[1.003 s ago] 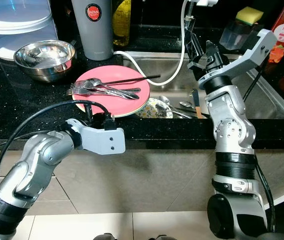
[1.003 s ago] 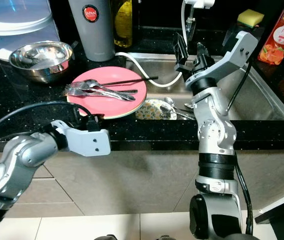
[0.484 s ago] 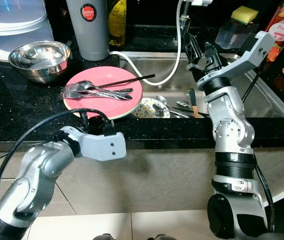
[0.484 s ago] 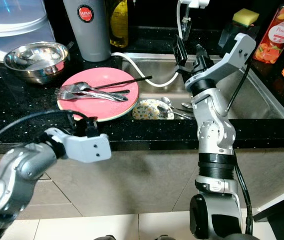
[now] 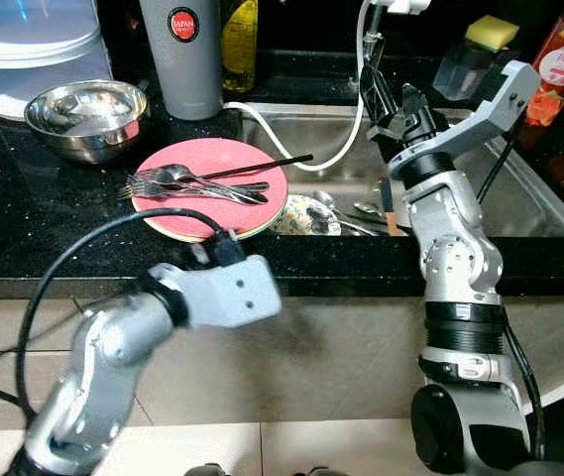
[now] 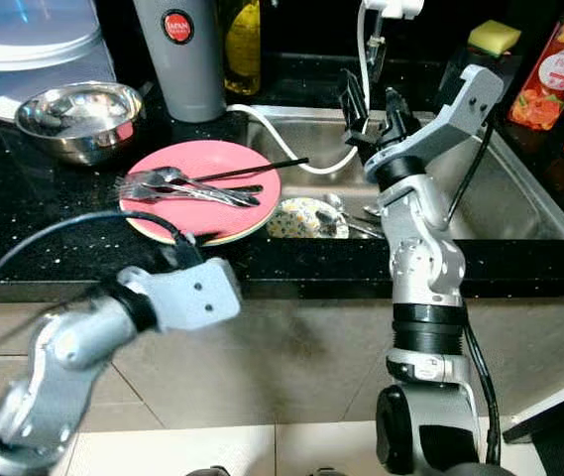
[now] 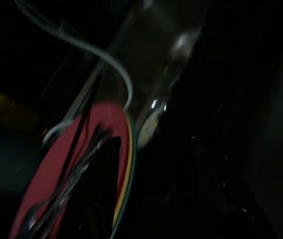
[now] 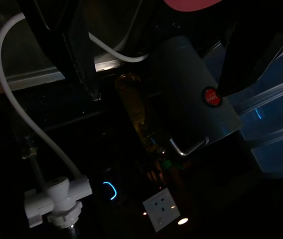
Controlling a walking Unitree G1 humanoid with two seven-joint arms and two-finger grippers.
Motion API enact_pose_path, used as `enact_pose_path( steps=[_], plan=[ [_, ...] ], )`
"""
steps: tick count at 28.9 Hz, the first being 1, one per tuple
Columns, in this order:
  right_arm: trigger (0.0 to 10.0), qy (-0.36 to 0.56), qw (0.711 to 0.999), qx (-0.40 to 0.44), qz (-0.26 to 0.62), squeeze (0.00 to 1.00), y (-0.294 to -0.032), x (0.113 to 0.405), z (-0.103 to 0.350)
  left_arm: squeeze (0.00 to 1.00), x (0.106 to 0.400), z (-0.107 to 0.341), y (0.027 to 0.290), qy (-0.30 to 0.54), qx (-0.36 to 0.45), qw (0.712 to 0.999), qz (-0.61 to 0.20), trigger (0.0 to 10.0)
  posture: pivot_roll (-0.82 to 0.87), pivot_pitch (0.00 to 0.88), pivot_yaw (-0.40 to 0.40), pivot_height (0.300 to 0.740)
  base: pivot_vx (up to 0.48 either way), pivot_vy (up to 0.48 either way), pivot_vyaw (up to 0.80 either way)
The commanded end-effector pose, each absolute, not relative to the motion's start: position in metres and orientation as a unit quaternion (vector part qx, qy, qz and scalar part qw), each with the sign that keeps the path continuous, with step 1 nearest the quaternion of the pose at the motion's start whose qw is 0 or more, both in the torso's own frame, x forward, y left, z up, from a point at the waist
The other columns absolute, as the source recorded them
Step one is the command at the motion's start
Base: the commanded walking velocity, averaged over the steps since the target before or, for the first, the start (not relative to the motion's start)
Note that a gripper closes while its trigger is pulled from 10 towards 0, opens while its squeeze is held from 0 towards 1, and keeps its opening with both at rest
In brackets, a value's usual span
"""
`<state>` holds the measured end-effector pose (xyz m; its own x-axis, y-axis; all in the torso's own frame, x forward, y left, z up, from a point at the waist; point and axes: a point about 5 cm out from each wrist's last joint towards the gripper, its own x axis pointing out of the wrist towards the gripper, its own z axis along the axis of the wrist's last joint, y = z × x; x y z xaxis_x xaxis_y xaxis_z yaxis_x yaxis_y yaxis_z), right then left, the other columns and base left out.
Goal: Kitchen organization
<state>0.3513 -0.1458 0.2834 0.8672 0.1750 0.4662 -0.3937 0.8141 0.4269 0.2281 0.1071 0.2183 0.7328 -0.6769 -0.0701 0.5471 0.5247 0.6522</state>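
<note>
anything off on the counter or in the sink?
The pink plate overhangs the sink edge, a black chopstick jutting off it. A white hose trails across the sink, where utensils lie loose.

A round pink plate (image 5: pixel 212 174) lies flat on the black speckled counter (image 5: pixel 24 213) just beside the sink (image 5: pixel 519 198), stacked on at least one other plate whose pale rim shows at its near edge, and partly overhanging the basin. Across it rests a loose bundle of steel forks and spoons (image 5: pixel 177 181) with their heads toward the left, and a dark chopstick (image 5: pixel 262 165) slants from the plate out over the sink. Down in the basin, just beside the plate's edge, sit a small floral-patterned dish (image 5: pixel 306 214) and more steel cutlery (image 5: pixel 361 213).
</note>
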Motion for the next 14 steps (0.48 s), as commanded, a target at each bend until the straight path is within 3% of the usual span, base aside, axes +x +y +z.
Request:
enact_pose_path(
  steps=[1, 4, 6, 8, 14],
  plan=[
    [10.0, -0.212, 0.929, 0.264, 0.15, 0.0, -0.147, 0.353, 0.285, 0.0, 0.224, 0.229, 0.102, -0.113, 0.269, 0.879, -0.376, 10.0, 0.16, 0.038, -0.074, 0.74, 0.0, 0.0, 0.0],
    [10.0, -0.212, 0.929, 0.263, 0.15, 0.0, -0.147, 0.353, 0.286, 0.0, 0.233, 0.253, 0.107, -0.156, 0.17, 0.914, -0.333, 10.0, 0.16, 0.037, -0.075, 0.74, 0.0, 0.0, 0.0],
    [10.0, -0.212, 0.929, 0.263, 0.15, 0.0, -0.147, 0.353, 0.286, 0.0, 0.237, 0.259, 0.111, -0.169, 0.149, 0.925, -0.307, 10.0, 0.16, 0.037, -0.075, 0.74, 0.0, 0.0, 0.0],
    [10.0, -0.213, 0.929, 0.264, 0.149, 0.0, -0.147, 0.355, 0.286, 0.0, 0.268, 0.266, 0.143, -0.17, 0.1, 0.966, -0.167, 10.0, 0.16, 0.034, -0.079, 0.74, 0.0, 0.0, 0.0],
    [10.0, -0.216, 0.93, 0.256, 0.154, 0.0, -0.144, 0.355, 0.288, 0.0, 0.297, 0.264, 0.171, -0.115, 0.026, 0.991, -0.065, 10.0, 0.16, 0.031, -0.081, 0.74, 0.0, 0.0, 0.0]
  ],
)
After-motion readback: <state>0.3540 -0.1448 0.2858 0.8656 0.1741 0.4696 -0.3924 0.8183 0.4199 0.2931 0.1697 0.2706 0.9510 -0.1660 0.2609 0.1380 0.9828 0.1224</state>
